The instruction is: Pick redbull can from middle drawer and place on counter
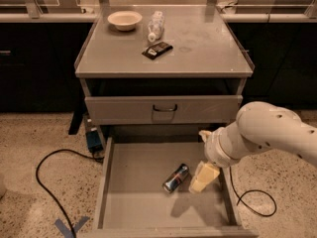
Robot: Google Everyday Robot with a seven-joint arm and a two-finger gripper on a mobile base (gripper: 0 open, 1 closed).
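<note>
The redbull can [176,177] is lying on its side on the floor of the middle drawer [130,195], a bit right of center. It sits at a diagonal, with 1 shiny end toward the back right and the other toward the front left. The drawer is pulled all the way out and nothing else is in it.

The gripper [200,179] hangs just to the right of the can, inside the drawer, angled down and to the left. It looks very close to the can, but I can't say whether they touch, and I honestly can't tell whether the claw is open or closed. It isn't around the can. The chunky white arm [270,133] comes in from the right edge, over the drawer's right wall.

Above that is the upper drawer [124,110], shut, with a dark loop handle [165,108] on its flat front.

The counter [203,48] on top has 3 things toward its back left: a pale bowl [125,20], a clear plastic bottle [155,26] lying down just beside it, and a dark packet [157,50] in front of the bottle.

On the speckled floor [29,148] there's a black cable [43,182] looping on the left, a bit of blue tape [69,227] near the front left corner, and another cable [253,202] on the right.
</note>
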